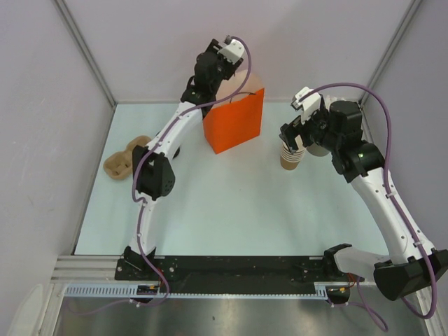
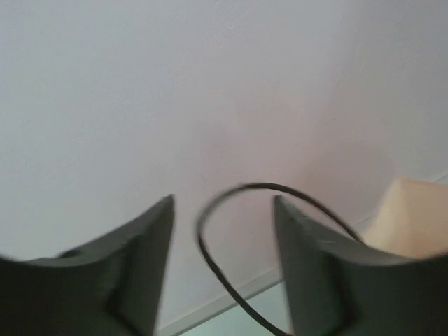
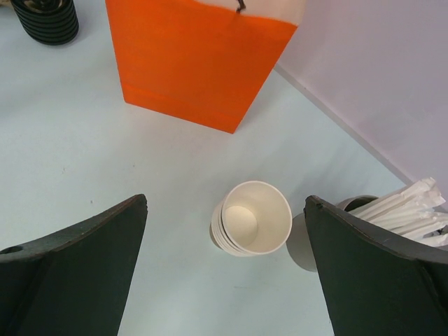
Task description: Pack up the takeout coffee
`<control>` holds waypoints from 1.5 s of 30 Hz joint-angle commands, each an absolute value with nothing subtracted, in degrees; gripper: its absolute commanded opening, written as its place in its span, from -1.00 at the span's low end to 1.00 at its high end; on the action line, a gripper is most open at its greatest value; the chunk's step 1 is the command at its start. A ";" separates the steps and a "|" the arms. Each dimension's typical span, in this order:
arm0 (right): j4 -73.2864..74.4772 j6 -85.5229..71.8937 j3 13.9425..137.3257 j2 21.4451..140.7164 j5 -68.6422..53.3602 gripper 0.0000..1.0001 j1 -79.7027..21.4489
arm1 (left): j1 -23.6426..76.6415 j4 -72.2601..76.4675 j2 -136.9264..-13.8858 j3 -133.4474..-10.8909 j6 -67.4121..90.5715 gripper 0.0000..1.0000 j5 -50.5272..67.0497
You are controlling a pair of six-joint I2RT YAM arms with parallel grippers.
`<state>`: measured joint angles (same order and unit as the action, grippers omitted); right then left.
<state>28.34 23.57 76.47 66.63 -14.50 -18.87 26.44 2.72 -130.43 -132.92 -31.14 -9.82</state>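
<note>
- L gripper (image 2: 222,203): my jaws stand apart w/ just the bag's handle loop loose between them. I'm high up at the far side of the table (image 1: 231,210), over the top of the orange bag (image 1: 234,122).
- L wrist cam: the bag's thin black handle loop (image 2: 245,186) arcs across the gap between my fingers, w/o either pad pressing it. The tan inner wall of the bag shows at the right edge, and the pale wall fills the rest.
- R gripper (image 3: 225,203): jaws wide apart, holding nothing. I hover right above the stack of tan cups (image 3: 252,220), w/ my fingers still well above it and not touching.
- The stack stands upright on the table. The top cup is tilted a bit, and its pale inside is bare.
- Grey holder w/ white sticks (image 3: 402,210) is just beside the stack, on its right in my R wrist cam.
- The orange bag stands upright beyond the stack, well apart from it.
- Stack of black lids (image 3: 45,21) sits at the top-left corner of the R wrist view, left of the bag.
- Brown pulp carrier (image 1: 126,161) lies at the table's left edge, beside my L arm.
- Takeout coffee (the single cup w/ its black lid): can't tell where it is, as no cam shows it. The bag's inside is mostly hidden by my L arm in the top view.
</note>
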 commanded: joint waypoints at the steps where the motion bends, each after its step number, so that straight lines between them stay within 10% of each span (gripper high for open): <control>1: 25.75 23.12 76.38 65.83 -14.68 0.99 -18.28 | 26.28 4.39 -123.68 -128.68 -28.83 0.50 -7.82; 12: 26.89 23.11 75.76 67.67 -17.57 0.99 -13.54 | 26.28 -1.30 -111.45 -117.69 -25.06 0.99 -6.50; 20: 32.34 26.54 75.59 72.33 -21.70 0.97 -12.04 | 26.28 -12.21 -98.98 -114.27 -19.87 0.99 -8.17; 45: 31.46 22.33 75.50 86.92 -17.23 -0.07 -14.41 | 8.00 -27.95 -56.34 -69.26 -13.80 0.99 10.10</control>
<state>33.01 23.75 75.46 85.52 -17.93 -13.93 9.98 -27.42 -58.57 -71.44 -16.67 4.23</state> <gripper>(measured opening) 0.478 0.994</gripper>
